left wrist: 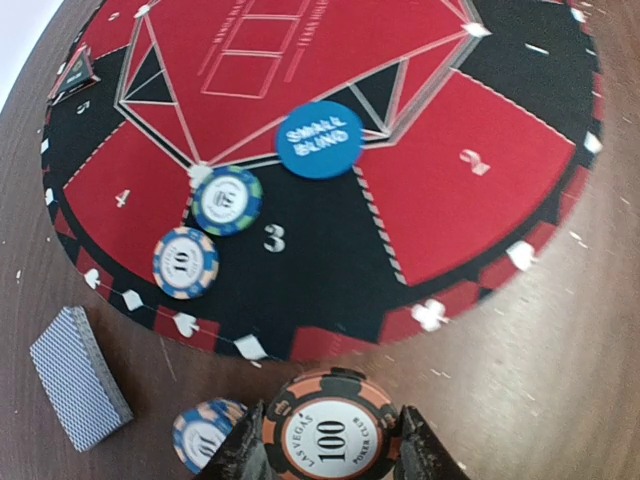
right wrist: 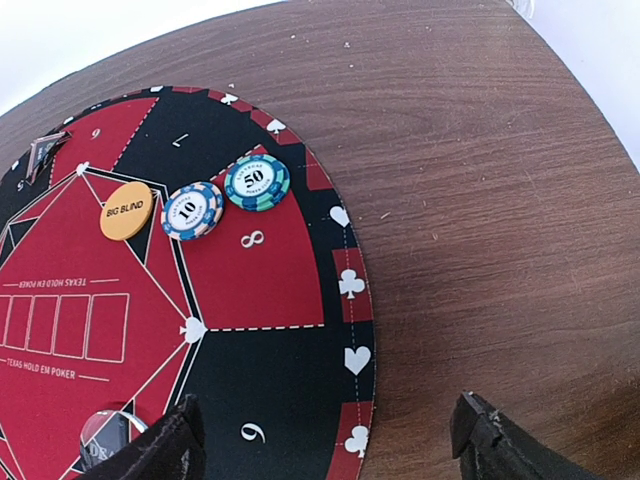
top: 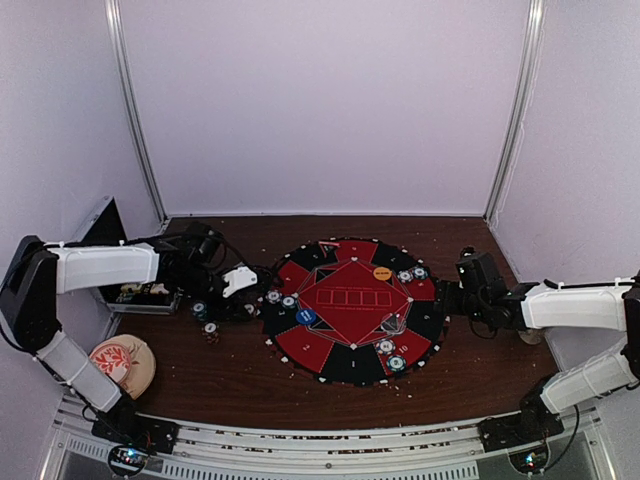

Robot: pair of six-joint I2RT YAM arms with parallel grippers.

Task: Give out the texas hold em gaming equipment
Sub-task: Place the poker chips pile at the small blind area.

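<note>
My left gripper (left wrist: pixel 330 440) is shut on a reddish-and-black "100" chip (left wrist: pixel 328 425), held just off the near-left rim of the round mat (left wrist: pixel 420 200). In the top view it sits left of the mat (top: pixel 232 285). A blue "10" chip (left wrist: pixel 205 433) lies on the table beside it, and a grey-blue card deck (left wrist: pixel 80 377) lies to the left. On segment 3 sit a teal chip (left wrist: pixel 227 199), a blue "10" chip (left wrist: pixel 185 262) and the blue "small blind" disc (left wrist: pixel 319 140). My right gripper (right wrist: pixel 330 435) is open and empty over the mat's right rim. Near it lie an orange "big blind" disc (right wrist: pixel 126 210), a "10" chip (right wrist: pixel 192 210) and a "50" chip (right wrist: pixel 257 182).
An open metal case (top: pixel 125 275) stands at the left behind my left arm. A round pink-patterned dish (top: pixel 122 362) lies at the near left. More chips (top: pixel 390 355) sit on the mat's near segment, and a clear disc (right wrist: pixel 105 435) shows at the right wrist view's bottom left.
</note>
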